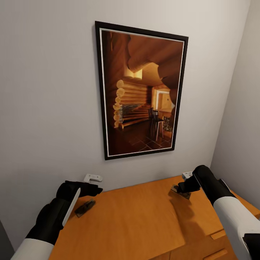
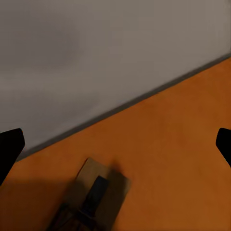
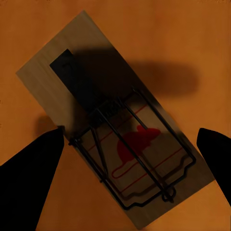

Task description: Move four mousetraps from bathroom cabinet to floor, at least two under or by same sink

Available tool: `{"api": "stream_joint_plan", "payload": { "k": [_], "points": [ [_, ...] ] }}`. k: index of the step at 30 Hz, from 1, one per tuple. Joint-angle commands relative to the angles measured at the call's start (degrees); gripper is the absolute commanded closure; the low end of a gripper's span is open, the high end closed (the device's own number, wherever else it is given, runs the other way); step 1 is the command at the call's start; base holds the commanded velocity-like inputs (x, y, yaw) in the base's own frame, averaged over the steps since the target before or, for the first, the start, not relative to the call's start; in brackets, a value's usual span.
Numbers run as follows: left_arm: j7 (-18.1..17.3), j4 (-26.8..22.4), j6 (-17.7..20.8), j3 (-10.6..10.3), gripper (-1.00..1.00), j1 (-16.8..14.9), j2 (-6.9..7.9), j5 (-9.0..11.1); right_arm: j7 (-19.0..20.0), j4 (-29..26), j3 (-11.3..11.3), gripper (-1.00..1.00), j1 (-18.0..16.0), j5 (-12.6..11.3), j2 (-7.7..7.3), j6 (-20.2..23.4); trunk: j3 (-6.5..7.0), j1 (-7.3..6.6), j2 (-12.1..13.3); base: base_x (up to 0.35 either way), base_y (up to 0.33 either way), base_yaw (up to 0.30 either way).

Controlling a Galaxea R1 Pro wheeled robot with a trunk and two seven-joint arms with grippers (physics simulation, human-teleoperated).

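Head view: both arms reach over the orange-brown cabinet (image 1: 144,220) top, w/ a framed log-cabin picture (image 1: 141,94) on the grey wall (image 1: 47,90) behind. Left gripper (image 1: 94,189) hovers just above one mousetrap (image 1: 85,208), which lies flat on the cabinet top near its back-left corner, a little short of the jaws' tips. Right gripper (image 1: 179,187) hangs directly over a second mousetrap (image 1: 181,191) near the back-right edge; the small white piece just beyond it is part of the gripper, and the other white piece just past the left jaws is part of the left gripper.

Left wrist view: jaws wide apart, nothing between them; the mousetrap (image 2: 94,199) sits below and short of the gap, partly cut off by the frame edge, w/ the wall beyond.

Right wrist view: jaws spread wide, not touching anything. The mousetrap (image 3: 118,130) lies diagonally between them on the cabinet top, wire spring bar and red mouse print visible, one corner close to one jaw.
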Motion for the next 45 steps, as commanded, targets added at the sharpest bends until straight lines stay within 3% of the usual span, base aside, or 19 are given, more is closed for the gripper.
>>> {"api": "stream_joint_plan", "payload": {
  "k": [1, 6, 12, 18, 24, 33, 45],
  "points": [
    [-0.25, -0.03, 0.20, -0.10, -1.00, -0.05, 0.02, -0.29, 0.56, -0.07, 0.19, 1.00, -0.05, 0.60, -0.01, 0.10, -0.09, 0.01, -0.06, 0.013, 0.000, 0.000],
    [-0.25, 0.51, 0.24, -0.27, -1.00, -0.05, -0.11, -0.24, 0.46, -0.07, 0.19, 1.00, -0.05, 0.60, 0.06, 0.10, -0.09, 0.01, -0.06, 0.007, 0.000, 0.000],
    [-0.31, 5.27, 0.33, -4.44, -1.00, -0.05, 0.03, -0.16, 0.23, -0.05, 0.19, 1.00, -0.05, 0.60, 0.02, 0.10, -0.09, 0.01, -0.06, 0.001, 0.000, 0.000],
    [-0.33, 9.00, 0.47, -6.11, -1.00, -0.05, 0.28, -0.12, 0.20, -0.05, 0.19, 1.00, -0.05, 0.60, 0.06, 0.10, -0.09, 0.01, -0.06, 0.000, 0.000, 0.000],
    [-0.34, 9.80, 0.70, -6.30, -1.00, -0.05, 0.45, -0.23, 0.19, 0.01, 0.19, 1.00, -0.05, 0.60, 0.12, 0.10, -0.09, 0.01, -0.06, 0.000, 0.000, 0.000],
    [-0.39, 9.38, 0.86, -6.19, -1.00, -0.05, 1.88, 0.03, 0.19, 0.63, 0.19, 1.00, -0.05, 0.60, 0.09, 0.10, -0.09, 0.01, -0.06, 0.000, 0.000, 0.000],
    [-0.51, 8.31, 0.87, -5.92, -1.00, -0.05, 2.26, 0.22, -0.21, 1.46, 0.26, 1.00, -0.05, 0.55, 0.28, 0.10, -0.09, 0.01, -0.06, 0.000, 0.029, 0.000]
  ]
}}
